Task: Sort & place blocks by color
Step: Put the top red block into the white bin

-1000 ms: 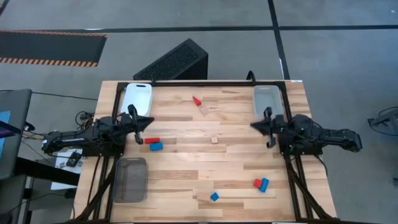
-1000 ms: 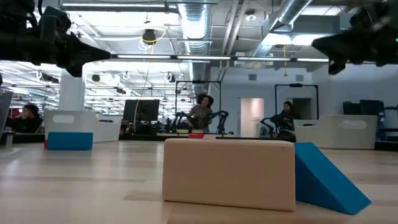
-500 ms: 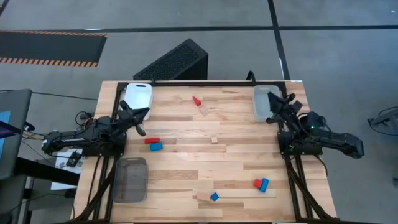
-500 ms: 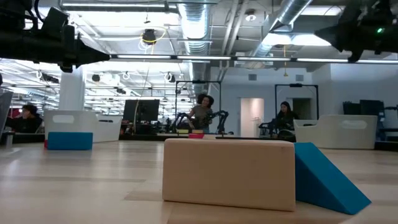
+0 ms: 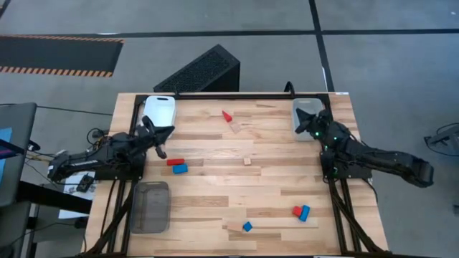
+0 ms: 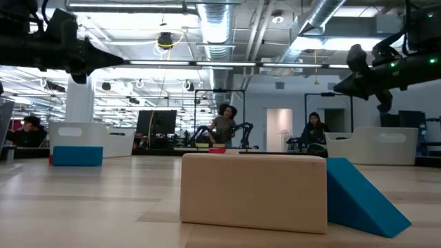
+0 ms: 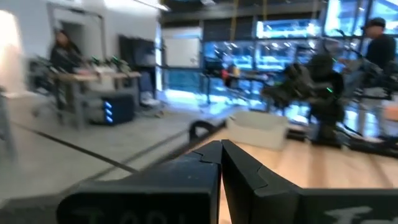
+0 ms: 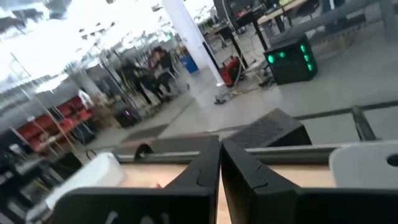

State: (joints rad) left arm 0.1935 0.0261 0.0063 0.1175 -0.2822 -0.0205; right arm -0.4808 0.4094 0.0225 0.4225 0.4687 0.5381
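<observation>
Left hand point(image 5: 159, 137) closed, empty, raised near white tray point(image 5: 158, 110). Right hand point(image 5: 310, 127) slightly open, empty, raised over clear tray point(image 5: 303, 107). Blocks point(image 5: 179, 168) untouched on worktop point(image 5: 237, 183).

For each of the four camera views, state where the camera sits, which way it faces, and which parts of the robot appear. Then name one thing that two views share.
High view: above the table, looking straight down; both arms, the left gripper and right gripper show.
Low view: at tabletop height, looking level across a wooden block and blue wedge into the room; both arms show overhead.
Left wrist view: on the left arm, looking across the table; its shut fingers show.
Right wrist view: on the right arm; its slightly open fingers show.
Shared: the clear tray is in the high and left wrist views.
</observation>
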